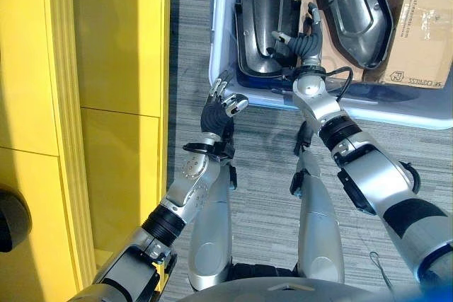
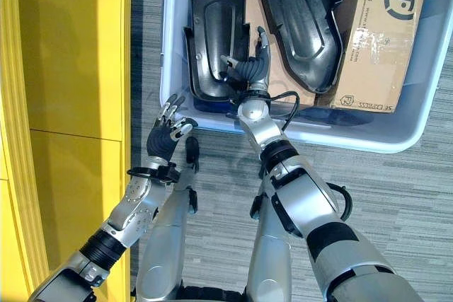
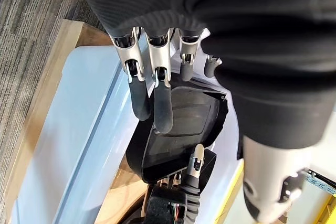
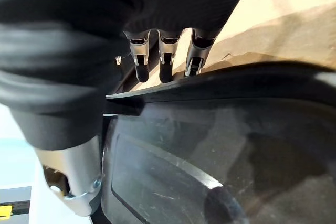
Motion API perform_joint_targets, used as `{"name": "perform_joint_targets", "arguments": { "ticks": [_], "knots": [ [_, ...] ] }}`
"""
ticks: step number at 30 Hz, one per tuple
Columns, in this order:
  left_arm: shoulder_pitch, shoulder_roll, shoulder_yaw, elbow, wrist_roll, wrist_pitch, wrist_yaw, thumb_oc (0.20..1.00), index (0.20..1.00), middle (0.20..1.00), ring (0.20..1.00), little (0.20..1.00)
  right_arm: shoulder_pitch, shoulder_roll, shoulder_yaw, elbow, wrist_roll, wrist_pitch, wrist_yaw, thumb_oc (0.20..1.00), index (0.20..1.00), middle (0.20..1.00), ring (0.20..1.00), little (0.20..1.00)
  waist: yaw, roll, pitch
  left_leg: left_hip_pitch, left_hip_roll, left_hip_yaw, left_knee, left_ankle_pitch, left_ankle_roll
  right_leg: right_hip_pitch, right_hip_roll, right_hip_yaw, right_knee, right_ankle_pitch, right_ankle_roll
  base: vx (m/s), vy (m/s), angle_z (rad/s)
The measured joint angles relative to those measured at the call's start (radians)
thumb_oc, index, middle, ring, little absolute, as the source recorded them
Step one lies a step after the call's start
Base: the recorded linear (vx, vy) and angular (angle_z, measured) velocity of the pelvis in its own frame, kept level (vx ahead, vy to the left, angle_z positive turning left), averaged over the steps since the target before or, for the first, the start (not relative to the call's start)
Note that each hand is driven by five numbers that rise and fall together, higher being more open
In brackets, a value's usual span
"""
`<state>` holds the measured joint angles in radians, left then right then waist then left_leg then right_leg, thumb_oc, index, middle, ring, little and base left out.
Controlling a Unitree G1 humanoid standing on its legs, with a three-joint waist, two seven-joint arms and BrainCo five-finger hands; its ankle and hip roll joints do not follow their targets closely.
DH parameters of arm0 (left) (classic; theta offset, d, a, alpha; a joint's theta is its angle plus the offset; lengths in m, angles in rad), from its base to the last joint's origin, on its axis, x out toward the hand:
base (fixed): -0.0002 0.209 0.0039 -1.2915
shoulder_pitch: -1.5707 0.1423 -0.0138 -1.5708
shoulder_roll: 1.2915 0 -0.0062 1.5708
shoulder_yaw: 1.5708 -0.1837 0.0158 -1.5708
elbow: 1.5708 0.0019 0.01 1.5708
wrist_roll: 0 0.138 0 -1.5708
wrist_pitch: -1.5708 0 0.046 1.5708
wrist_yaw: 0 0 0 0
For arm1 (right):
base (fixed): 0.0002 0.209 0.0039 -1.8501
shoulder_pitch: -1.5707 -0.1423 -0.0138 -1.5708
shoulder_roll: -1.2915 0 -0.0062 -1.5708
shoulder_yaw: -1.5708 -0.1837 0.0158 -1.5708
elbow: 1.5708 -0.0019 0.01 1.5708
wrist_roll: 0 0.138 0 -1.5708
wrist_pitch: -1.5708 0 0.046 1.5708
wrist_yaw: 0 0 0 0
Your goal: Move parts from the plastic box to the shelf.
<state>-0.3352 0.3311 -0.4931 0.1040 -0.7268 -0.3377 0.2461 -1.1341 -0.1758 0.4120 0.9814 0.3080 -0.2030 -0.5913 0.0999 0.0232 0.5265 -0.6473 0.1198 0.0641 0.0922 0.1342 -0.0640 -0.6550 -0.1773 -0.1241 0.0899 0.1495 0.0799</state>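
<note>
A pale blue plastic box (image 2: 354, 136) stands on the carpet and holds two long black moulded parts, one on the left (image 2: 216, 26) and one on the right (image 2: 301, 19). My right hand (image 2: 249, 70) is inside the box at the left part's right rim, open. Its thumb rests over the part's hollow face, and its straight fingers (image 4: 168, 56) reach down behind the rim (image 4: 210, 156). My left hand (image 1: 216, 114) hovers open outside the box, just short of its near left corner, fingers (image 3: 163, 114) pointing toward the box.
The yellow shelf (image 1: 106, 104) rises along my left side, close to the left arm. A cardboard carton (image 2: 375, 40) fills the box's right end beside the second part. Grey carpet (image 2: 396, 203) lies between me and the box.
</note>
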Motion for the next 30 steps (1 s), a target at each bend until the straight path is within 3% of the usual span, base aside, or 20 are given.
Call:
{"name": "perform_joint_targets", "arguments": {
  "ticks": [12,25,30],
  "knots": [
    [0.000,0.014,-0.013,-0.003,-0.005,0.000,-0.001,1.000,1.000,1.000,1.000,1.000,-0.075,-0.003,-0.012,0.150,-0.006,-0.011,-0.002,1.000,1.000,1.000,1.000,1.000,0.003,0.001,-0.001,-0.010,0.000,-0.026,0.008,0.003,-0.004,-0.006,-0.004,-0.028,0.036,-0.024,-0.009,0.01,0.000,0.05],
    [-0.001,0.022,-0.037,-0.004,-0.005,0.001,-0.002,1.000,1.000,1.000,1.000,1.000,-0.133,-0.081,-0.024,0.230,0.021,-0.005,0.005,1.000,1.000,1.000,1.000,1.000,0.028,0.016,-0.009,-0.037,-0.008,-0.024,0.015,0.007,-0.002,-0.040,-0.011,-0.024,0.050,-0.024,-0.009,0.00,0.000,0.00],
    [-0.001,0.019,-0.048,-0.005,-0.007,0.001,-0.005,1.000,1.000,1.000,1.000,1.000,-0.166,-0.096,0.001,0.278,-0.021,0.024,0.008,1.000,1.000,1.000,1.000,1.000,0.030,0.036,-0.021,-0.049,-0.014,-0.028,0.016,0.007,0.001,-0.048,-0.017,-0.027,0.050,-0.025,-0.008,0.00,0.005,0.02]
  ]
}}
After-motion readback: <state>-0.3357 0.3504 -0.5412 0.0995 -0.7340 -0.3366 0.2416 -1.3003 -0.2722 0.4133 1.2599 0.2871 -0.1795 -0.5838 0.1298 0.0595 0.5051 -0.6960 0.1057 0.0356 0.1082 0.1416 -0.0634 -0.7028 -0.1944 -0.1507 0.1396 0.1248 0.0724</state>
